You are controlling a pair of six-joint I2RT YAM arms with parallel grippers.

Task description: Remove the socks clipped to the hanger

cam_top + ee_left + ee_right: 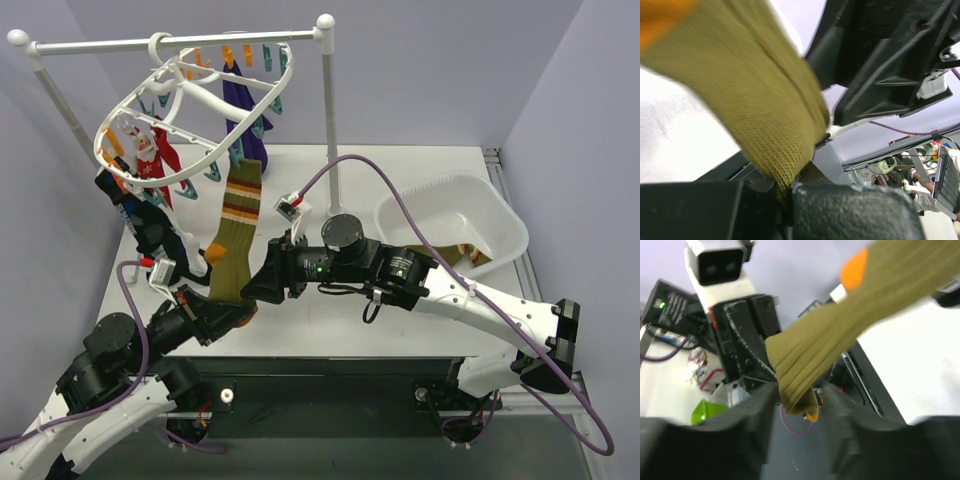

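Observation:
The white oval hanger (200, 105) hangs tilted from the rail. Clipped to it are a purple sock (243, 105), a red-and-white sock (155, 160), a dark sock (150, 225) and a long olive striped sock (238, 225). My left gripper (232, 312) is shut on the olive sock's lower end; the fabric (765, 115) is pinched between its jaws (785, 192). My right gripper (252, 285) is open, with the olive sock (810, 355) hanging loose between its fingers (799, 405), right beside the left gripper.
The white pole rail stand (327, 120) rises from the table's middle. A white plastic basin (500, 215) at the right holds an olive sock (470, 255). Orange and teal clips (245, 55) dangle along the hanger's rim. Both grippers crowd the table's front left.

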